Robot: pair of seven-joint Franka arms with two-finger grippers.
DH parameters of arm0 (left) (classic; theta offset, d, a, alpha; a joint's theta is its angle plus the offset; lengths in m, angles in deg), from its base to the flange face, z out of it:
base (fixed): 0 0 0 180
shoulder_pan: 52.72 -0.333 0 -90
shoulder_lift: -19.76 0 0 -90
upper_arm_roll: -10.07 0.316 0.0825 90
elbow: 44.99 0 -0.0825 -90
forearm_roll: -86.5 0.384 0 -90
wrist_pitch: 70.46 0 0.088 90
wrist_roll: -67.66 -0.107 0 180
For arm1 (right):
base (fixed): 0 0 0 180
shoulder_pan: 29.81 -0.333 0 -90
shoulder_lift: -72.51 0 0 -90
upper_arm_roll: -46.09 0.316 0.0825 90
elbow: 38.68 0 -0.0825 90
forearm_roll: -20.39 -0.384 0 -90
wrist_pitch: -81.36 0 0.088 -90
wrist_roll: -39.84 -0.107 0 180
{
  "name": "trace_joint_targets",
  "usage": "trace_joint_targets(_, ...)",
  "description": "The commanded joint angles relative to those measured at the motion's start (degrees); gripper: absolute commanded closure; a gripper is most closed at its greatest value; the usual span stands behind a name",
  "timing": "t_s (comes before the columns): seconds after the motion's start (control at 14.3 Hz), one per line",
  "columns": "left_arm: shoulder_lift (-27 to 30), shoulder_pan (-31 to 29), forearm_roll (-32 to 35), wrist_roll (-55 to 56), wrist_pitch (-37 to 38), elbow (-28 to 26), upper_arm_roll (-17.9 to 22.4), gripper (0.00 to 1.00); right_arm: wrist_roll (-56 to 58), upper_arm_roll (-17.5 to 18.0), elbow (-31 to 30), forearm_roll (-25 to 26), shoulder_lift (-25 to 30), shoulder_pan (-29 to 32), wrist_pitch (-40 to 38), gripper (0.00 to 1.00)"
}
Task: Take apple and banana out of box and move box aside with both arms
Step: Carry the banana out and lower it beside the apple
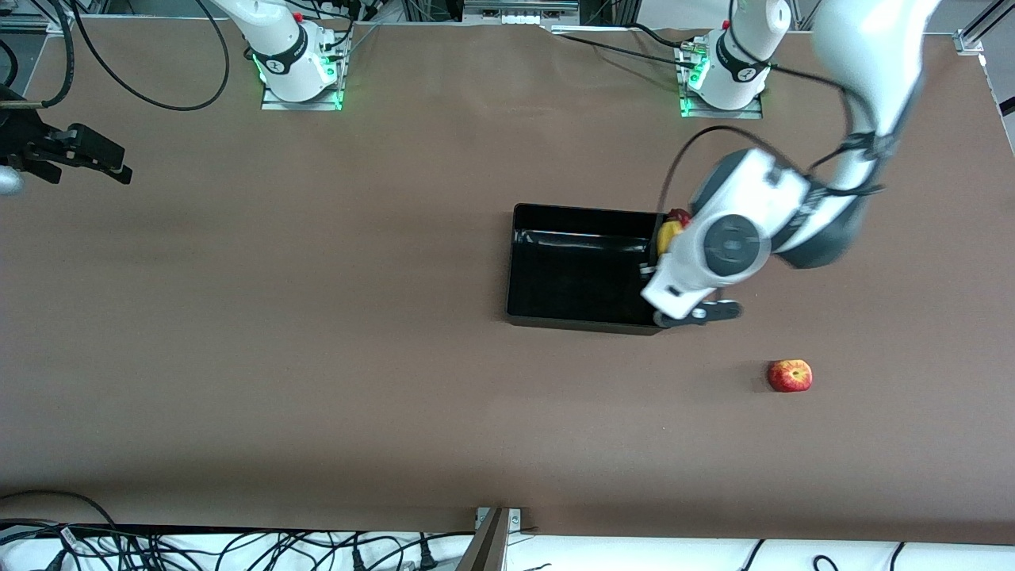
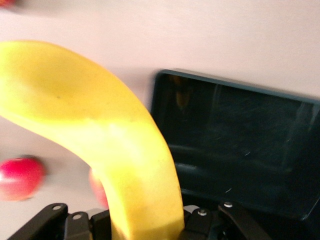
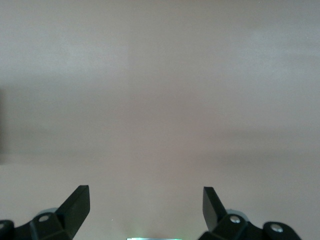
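Observation:
The yellow banana (image 2: 105, 135) is clamped in my left gripper (image 2: 145, 225), which is shut on it. In the front view only a bit of the banana (image 1: 670, 235) shows past the left wrist, at the end wall of the black box (image 1: 571, 281) toward the left arm's end. The box (image 2: 240, 145) has nothing in it. The red apple (image 1: 790, 375) with yellowish patches lies on the table, nearer the front camera than the box. My right gripper (image 3: 145, 200) is open over bare table with nothing between its fingers, and it waits at the right arm's end (image 1: 87, 155).
A red fruit (image 1: 679, 214) peeks out beside the banana at the box's corner. The left wrist view shows blurred red fruits (image 2: 20, 177) on the table near the banana. Cables lie along the table edge nearest the front camera.

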Motion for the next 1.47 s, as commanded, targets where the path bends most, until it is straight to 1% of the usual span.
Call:
trace_joint_targets(0.0, 0.37, -6.93, -0.84, -16.64, 7.22, 4.13, -0.31, 1.00, 0.68, 0.05, 0.92, 0.32, -0.33, 0.19, -0.28, 0.00)
trace_joint_targets(0.14, 0.11, -12.39, -0.05, -29.65, 7.77, 5.28, 0.91, 1.00, 0.77, -0.04, 0.92, 0.31, -0.59, 0.27, 0.68, 0.00)
trace_joint_targets(0.28, -1.11, -13.81, 3.63, -38.64, 6.55, 5.63, 4.59, 1.00, 0.77, 0.05, 0.92, 0.31, -1.73, 0.01, 1.73, 0.00)
trace_joint_targets(0.35, -2.60, -15.12, 4.43, -43.12, 2.88, 5.90, 6.09, 1.00, 0.68, 0.22, 0.92, 0.14, -2.08, 0.01, 2.26, 0.00)
trace_joint_targets(0.49, -6.03, -18.63, 4.79, -49.46, -5.38, 5.90, 6.98, 1.00, 0.68, 0.22, 0.84, -0.30, -2.35, -0.07, 2.45, 0.00)
trace_joint_targets(0.56, -8.13, -19.78, 4.97, -51.23, -9.77, 5.90, 7.51, 1.00, 0.68, 0.31, 0.75, 0.05, -3.22, -0.25, 2.36, 0.00)
trace_joint_targets(0.7, -11.04, -20.67, 5.14, -53.61, -16.81, 5.90, 9.17, 1.00, 1.12, 0.22, 0.84, -0.30, -7.60, -0.95, 1.66, 0.00)
trace_joint_targets(0.84, -13.59, -20.85, 5.14, -54.41, -21.92, 5.81, 9.80, 1.00, 2.69, 0.40, 0.22, -0.48, -8.15, -1.91, 0.96, 0.00)
trace_joint_targets(0.98, -16.58, -20.85, 5.06, -54.24, -27.98, 5.29, 10.06, 1.00, 1.92, 0.40, 0.13, -0.74, -9.11, -5.25, 1.21, 0.00)
trace_joint_targets(1.19, -20.19, -20.24, 5.41, -54.15, -31.51, 5.29, 11.03, 1.00, -2.28, 0.40, 0.22, -0.92, -12.45, -9.46, 4.28, 0.00)
trace_joint_targets(1.26, -20.98, -20.23, 6.71, -54.06, -33.09, 5.29, 11.46, 1.00, -5.52, 0.40, 0.22, -1.96, -13.15, -11.22, 5.51, 0.00)
trace_joint_targets(1.4, -22.12, -20.32, 9.71, -53.62, -34.24, 5.29, 11.82, 1.00, -11.24, 0.40, 0.22, -6.35, -14.99, -13.95, 8.41, 0.00)
